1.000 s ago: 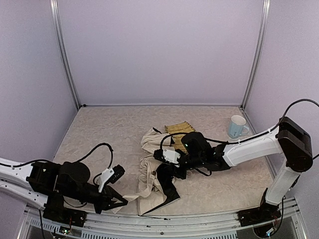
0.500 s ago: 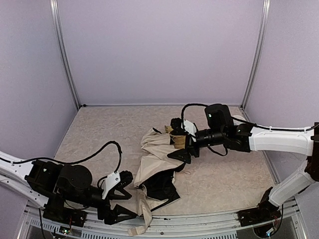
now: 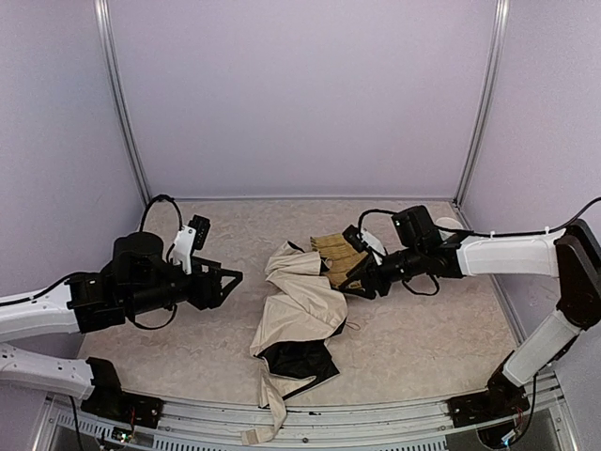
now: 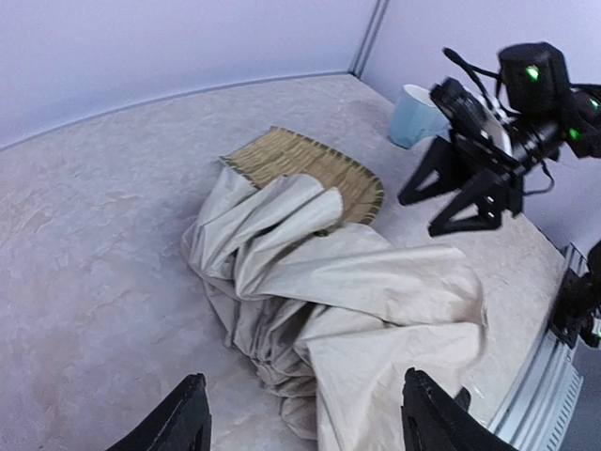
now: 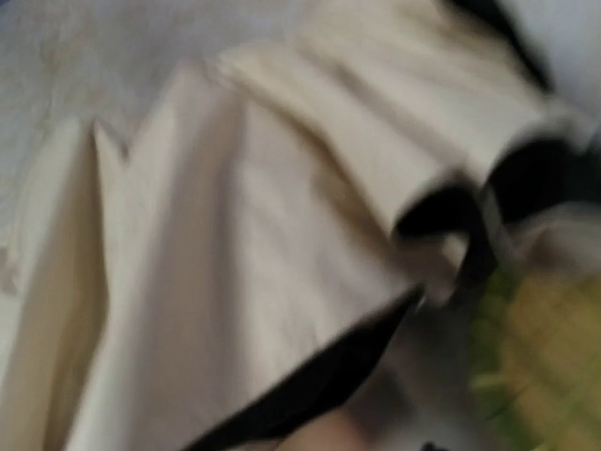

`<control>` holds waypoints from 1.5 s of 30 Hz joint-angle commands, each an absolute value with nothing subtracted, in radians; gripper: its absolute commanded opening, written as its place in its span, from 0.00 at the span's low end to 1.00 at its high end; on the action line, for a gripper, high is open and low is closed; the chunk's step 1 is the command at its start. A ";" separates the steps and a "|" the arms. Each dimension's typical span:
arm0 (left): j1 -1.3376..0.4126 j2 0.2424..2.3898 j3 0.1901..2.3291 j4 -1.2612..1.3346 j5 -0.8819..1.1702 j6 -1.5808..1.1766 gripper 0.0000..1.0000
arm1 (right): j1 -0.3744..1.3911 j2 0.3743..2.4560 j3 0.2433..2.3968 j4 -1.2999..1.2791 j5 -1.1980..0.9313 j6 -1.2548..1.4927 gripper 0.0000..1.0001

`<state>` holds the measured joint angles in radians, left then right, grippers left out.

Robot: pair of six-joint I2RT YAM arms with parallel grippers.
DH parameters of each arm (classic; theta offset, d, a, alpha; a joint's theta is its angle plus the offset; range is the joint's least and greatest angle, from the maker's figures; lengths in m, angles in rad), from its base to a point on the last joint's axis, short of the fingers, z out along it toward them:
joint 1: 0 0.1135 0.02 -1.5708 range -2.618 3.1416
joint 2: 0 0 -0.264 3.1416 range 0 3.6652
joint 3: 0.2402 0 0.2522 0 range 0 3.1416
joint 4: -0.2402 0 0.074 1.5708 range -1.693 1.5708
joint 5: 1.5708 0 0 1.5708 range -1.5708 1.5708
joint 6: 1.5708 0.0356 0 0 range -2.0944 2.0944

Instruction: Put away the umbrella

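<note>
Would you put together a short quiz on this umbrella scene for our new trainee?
1. True or false: the umbrella lies partly over the woven tray.
2. Pick one. The left fingers and the right fingers are: A) both open and empty; B) both shut on the umbrella; C) one open, one shut.
3. Fill in: the pale blue thing standing to the right of the tray is a ____.
Key: 1 true; 2 A; 3 mug.
</note>
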<state>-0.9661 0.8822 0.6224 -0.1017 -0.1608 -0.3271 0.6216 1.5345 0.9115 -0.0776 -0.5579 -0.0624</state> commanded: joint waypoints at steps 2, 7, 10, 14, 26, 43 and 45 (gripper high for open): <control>-0.796 1.036 0.576 0.085 0.017 -0.318 0.65 | 0.626 1.588 0.803 0.006 -0.633 0.092 0.56; -0.767 1.188 0.542 0.196 0.149 -0.284 0.69 | 0.626 1.681 0.767 0.130 -0.644 0.161 0.62; -0.764 1.300 0.554 0.244 0.197 -0.264 0.73 | 0.626 1.744 0.783 0.163 -0.645 0.167 0.62; -0.742 1.404 0.566 0.319 0.250 -0.236 0.74 | 0.622 1.808 0.805 0.191 -0.595 0.159 0.63; -0.669 1.674 0.701 0.377 0.343 -0.153 0.75 | 0.462 2.018 1.027 0.275 -0.561 0.177 0.72; -0.594 1.796 0.828 0.327 0.479 -0.079 0.74 | 0.449 2.127 1.248 -0.008 -1.114 -0.169 0.68; -0.595 1.782 0.817 0.325 0.466 -0.074 0.74 | 0.459 2.120 1.221 0.003 -1.166 -0.180 0.69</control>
